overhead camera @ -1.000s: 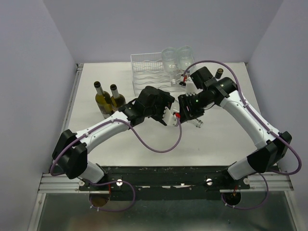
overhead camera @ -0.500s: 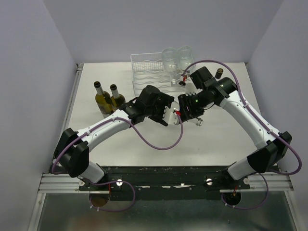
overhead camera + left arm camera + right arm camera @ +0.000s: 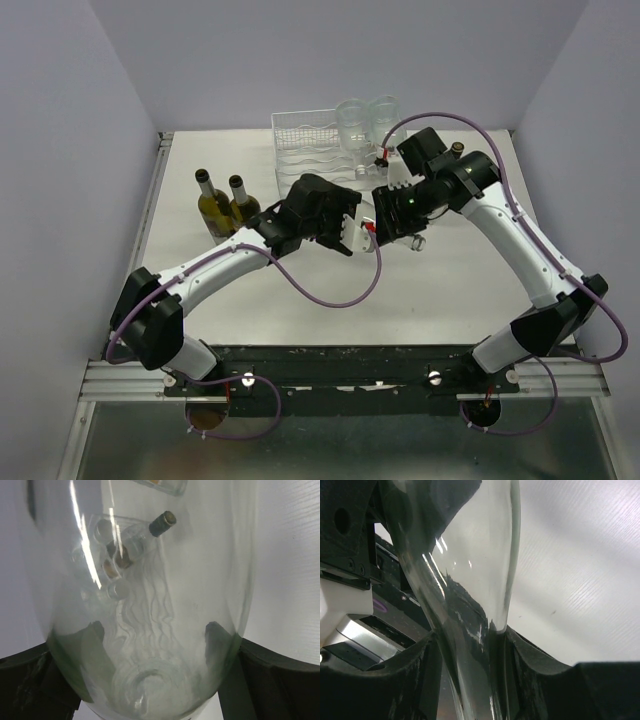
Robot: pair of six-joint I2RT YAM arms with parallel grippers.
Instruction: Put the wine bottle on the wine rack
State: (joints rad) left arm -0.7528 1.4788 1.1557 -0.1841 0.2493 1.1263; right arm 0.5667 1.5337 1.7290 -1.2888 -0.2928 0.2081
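Note:
A clear glass wine bottle (image 3: 150,605) hangs over the table between my two arms. My left gripper (image 3: 155,645) is open around its wide body near the base, one finger (image 3: 260,675) on each side of the glass. The bottle narrows into its neck (image 3: 470,630), and there my right gripper (image 3: 470,645) is shut on it. From above, the left gripper (image 3: 348,235) and right gripper (image 3: 386,230) nearly meet, and the bottle's mouth end (image 3: 418,243) pokes out below the right wrist. The white wire wine rack (image 3: 305,150) stands just behind them.
Two clear glasses (image 3: 352,125) (image 3: 385,115) stand at the rack's right back corner. Two olive bottles (image 3: 212,210) (image 3: 243,203) stand left of the rack by my left arm. A dark-capped bottle (image 3: 457,150) stands behind my right arm. Walls enclose the table on three sides.
My right gripper has closed on the neck and moved back towards the rack with the wrist turning. The left gripper stayed almost in place, opening around the bottle's body.

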